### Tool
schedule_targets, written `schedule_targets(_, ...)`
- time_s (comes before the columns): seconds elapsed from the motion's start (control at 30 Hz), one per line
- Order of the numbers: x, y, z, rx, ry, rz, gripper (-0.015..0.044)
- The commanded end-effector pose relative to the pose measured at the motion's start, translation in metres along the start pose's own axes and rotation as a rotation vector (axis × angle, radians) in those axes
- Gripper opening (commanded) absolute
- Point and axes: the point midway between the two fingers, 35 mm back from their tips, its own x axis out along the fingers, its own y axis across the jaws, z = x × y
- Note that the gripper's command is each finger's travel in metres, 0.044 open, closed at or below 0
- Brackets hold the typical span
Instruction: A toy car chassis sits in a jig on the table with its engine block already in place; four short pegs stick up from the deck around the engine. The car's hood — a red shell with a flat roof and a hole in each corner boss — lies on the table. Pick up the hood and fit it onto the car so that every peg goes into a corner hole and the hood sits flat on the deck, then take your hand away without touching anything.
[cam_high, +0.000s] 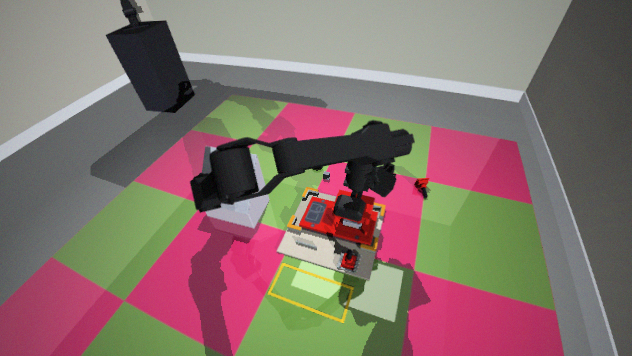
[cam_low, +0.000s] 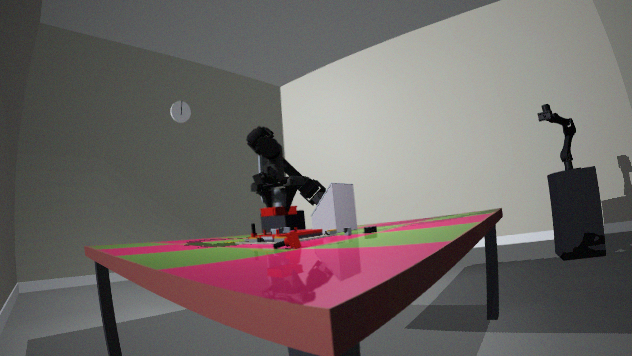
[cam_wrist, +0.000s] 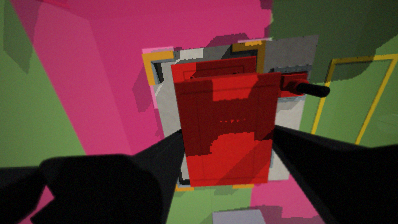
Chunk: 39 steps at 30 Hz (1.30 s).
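The step in hand looks like bringing the hood over the car, with the lowering to follow. The end effector (cam_high: 350, 210) (cam_low: 279, 202) (cam_wrist: 224, 131) stands wide, its fingers shut on the sides of the flat-roofed red hood (cam_low: 277, 211) (cam_wrist: 230, 110). The hood is held up above the red car chassis (cam_high: 326, 220) (cam_low: 315, 232) (cam_wrist: 215, 65), apart from its deck. Next, I judge, comes a fine correction of position and turn, then a straight, slow descent. The hood hides the engine and most of the deck, and I cannot make out the pegs or whether the holes line up; a small offset could leave a boss perched on a peg.

Around the chassis stand the jig's orange corners (cam_high: 293, 223) (cam_wrist: 148, 67), on a pale grey board (cam_high: 325, 255) (cam_wrist: 289, 117). Just beside the jig on that board, a red fitting with a black upright handle (cam_high: 349, 261) (cam_wrist: 295, 84) is the likeliest snag for a finger, especially on release. Past the board, a yellow rectangular outline (cam_high: 318, 276) (cam_wrist: 322, 97) marks the bench (cam_high: 465, 235) (cam_low: 400, 247) (cam_wrist: 105, 40). A red-and-black piece (cam_high: 422, 185) (cam_low: 292, 239) lies well apart from the jig. Farthest off, a dark pedestal (cam_high: 150, 67) (cam_low: 577, 215) bears another black arm, out of the way.
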Motion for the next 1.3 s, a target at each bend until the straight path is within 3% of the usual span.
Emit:
schedule_targets(0.0,0.001,0.001,0.001,-0.005,-0.007,-0.004,0.0)
schedule_targets(1.27,0.019,0.002,0.003,-0.005,-0.008,-0.004,0.0)
